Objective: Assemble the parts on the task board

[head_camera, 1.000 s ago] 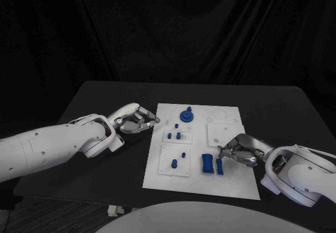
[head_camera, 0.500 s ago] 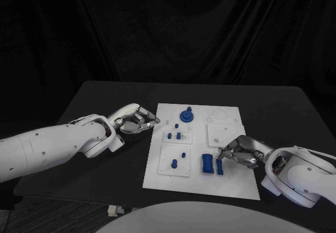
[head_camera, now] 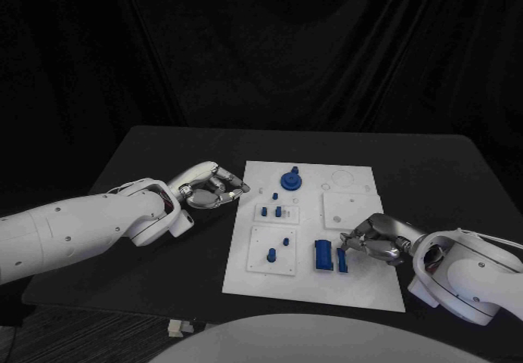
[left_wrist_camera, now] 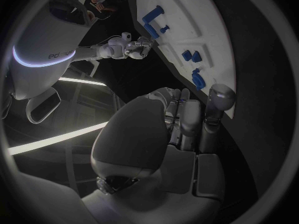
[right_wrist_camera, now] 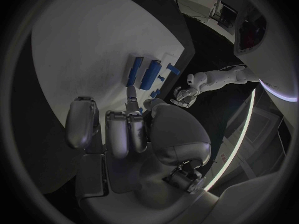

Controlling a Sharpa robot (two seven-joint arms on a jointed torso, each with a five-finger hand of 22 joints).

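The white task board (head_camera: 354,281) lies mid-table. On it I see a round blue part (head_camera: 291,181), small blue pegs (head_camera: 273,209) in white insets, a wide blue block (head_camera: 323,255) and a thin blue block (head_camera: 342,259) beside it. My right hand (head_camera: 374,240) hovers over the board just right of the thin block, fingers curled in, fingertips close to its far end; nothing shows in its hold. In the right wrist view the right hand (right_wrist_camera: 131,129) has one fingertip near the blue blocks (right_wrist_camera: 151,74). My left hand (head_camera: 212,185) sits curled at the board's left edge, holding nothing.
The black table (head_camera: 163,151) surrounds the board. A raised white square plate (head_camera: 351,206) lies on the board above my right hand. In the left wrist view the left hand (left_wrist_camera: 168,129) faces along the board (left_wrist_camera: 199,30) toward the right hand (left_wrist_camera: 134,47).
My right hand has crept slightly toward the near edge of the board, staying beside the thin blue block. The left hand and the parts have not moved.
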